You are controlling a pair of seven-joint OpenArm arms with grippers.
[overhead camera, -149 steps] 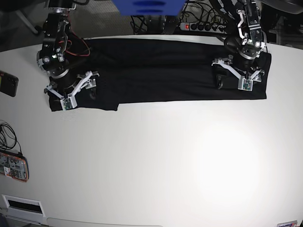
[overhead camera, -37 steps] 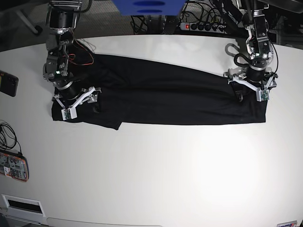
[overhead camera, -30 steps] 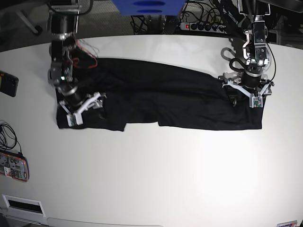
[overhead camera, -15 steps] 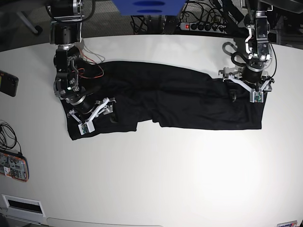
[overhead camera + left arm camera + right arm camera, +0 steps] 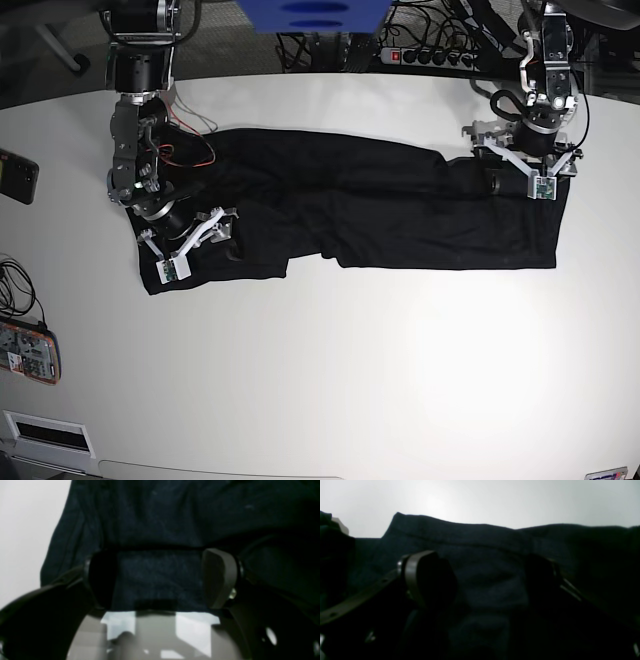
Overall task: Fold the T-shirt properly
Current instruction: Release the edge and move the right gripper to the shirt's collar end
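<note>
On the table, the T-shirt lies beneath both wide-spread jaws.

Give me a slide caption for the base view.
Two open claws, left and right, over a black T-shirt on a white table.

a lab: power strip, cables, white table.

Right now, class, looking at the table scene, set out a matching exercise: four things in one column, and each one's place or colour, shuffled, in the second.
Things:
1. T-shirt
2. power strip
3. dark phone
4. orange-cased device

Descriptions:
A. left table edge, above the cables
B. black, spread in a long band
C. left edge, nearest the camera
D. behind the table's far edge

Pairs: 1-B, 2-D, 3-A, 4-C
</note>
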